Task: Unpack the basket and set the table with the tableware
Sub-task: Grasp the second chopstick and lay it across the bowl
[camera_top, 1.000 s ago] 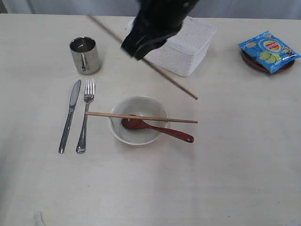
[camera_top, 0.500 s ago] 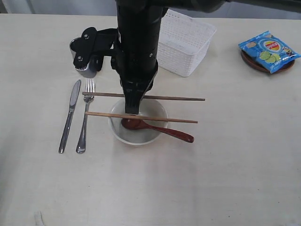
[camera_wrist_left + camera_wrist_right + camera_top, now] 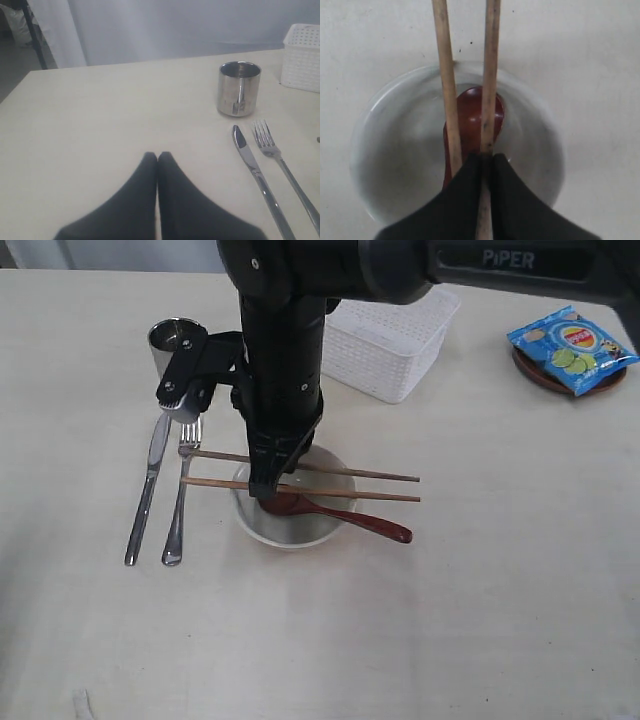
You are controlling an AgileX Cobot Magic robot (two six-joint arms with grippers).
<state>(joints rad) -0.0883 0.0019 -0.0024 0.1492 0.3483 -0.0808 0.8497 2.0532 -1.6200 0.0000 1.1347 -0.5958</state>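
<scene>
My right gripper [image 3: 265, 481] [image 3: 486, 160] reaches across over the off-white bowl [image 3: 300, 533] [image 3: 385, 150], shut on a wooden chopstick [image 3: 370, 473] [image 3: 491, 60] held level across the bowl's far side. The second chopstick [image 3: 385, 496] [image 3: 445, 75] lies across the rim just beside it, nearly parallel. Under both, the reddish-brown spoon [image 3: 372, 526] [image 3: 470, 107] rests in the bowl. Knife [image 3: 148, 490] [image 3: 255, 172] and fork [image 3: 179, 500] [image 3: 280, 160] lie left of the bowl, with the steel mug [image 3: 173, 338] [image 3: 239, 89] behind them. My left gripper [image 3: 157, 156] hovers shut and empty over bare table [image 3: 480, 620].
The white basket [image 3: 395, 340] [image 3: 302, 57] stands at the back behind the right arm. At the far right a blue chip bag [image 3: 570, 348] lies on the round brown plate [image 3: 540, 377].
The right gripper has come down from beside the basket with the chopstick, turned it level and lowered it across the bowl beside the first chopstick. The left gripper was already shut and has not moved.
</scene>
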